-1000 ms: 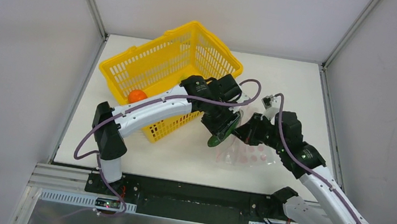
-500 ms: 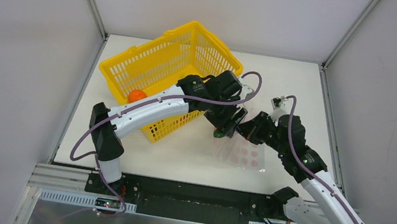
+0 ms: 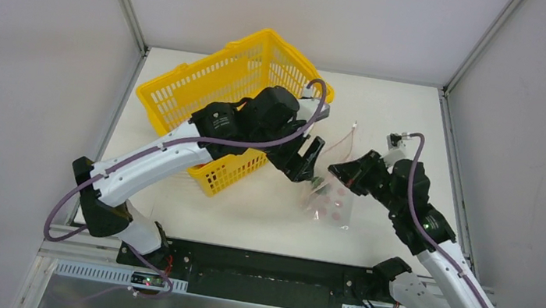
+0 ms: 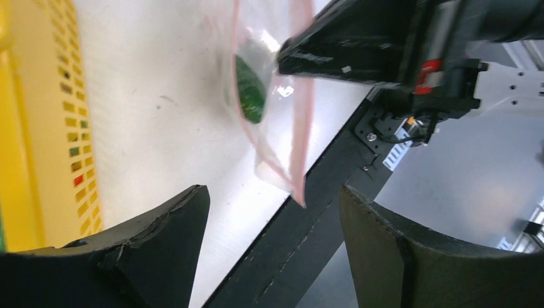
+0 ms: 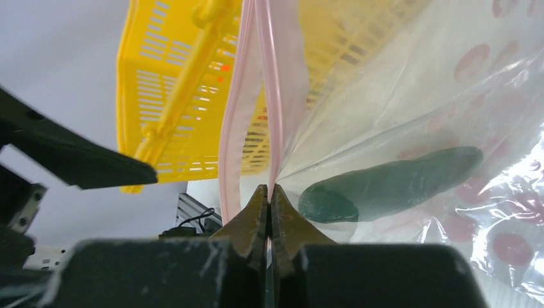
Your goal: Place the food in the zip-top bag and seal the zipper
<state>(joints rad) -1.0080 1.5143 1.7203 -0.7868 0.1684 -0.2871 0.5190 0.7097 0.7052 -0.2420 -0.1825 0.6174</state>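
The zip-top bag [image 3: 331, 206] hangs from my right gripper [image 3: 346, 171], its lower part resting on the table. In the right wrist view that gripper [image 5: 268, 190] is shut on the pink zipper [image 5: 272, 96], with the bag's mouth gaping beside it. One piece of food, a long green cucumber [image 5: 391, 183], lies inside the bag [image 5: 449, 83]. My left gripper [image 3: 308, 162] is open and empty just left of the bag. In the left wrist view the gripper [image 4: 272, 190] faces the cucumber [image 4: 249, 90] through the plastic, and the zipper [image 4: 301, 115] runs beside the cucumber.
The yellow plastic basket [image 3: 223, 89] stands at the back left, under my left arm; its slatted wall [image 5: 186, 83] also shows behind the bag. The table's dark front rail [image 4: 321, 212] runs close below the bag.
My left gripper opened and let go of the green cucumber, which now sits in the bag. The left gripper drew back toward the basket. The right gripper shifted right, still holding the bag's edge.
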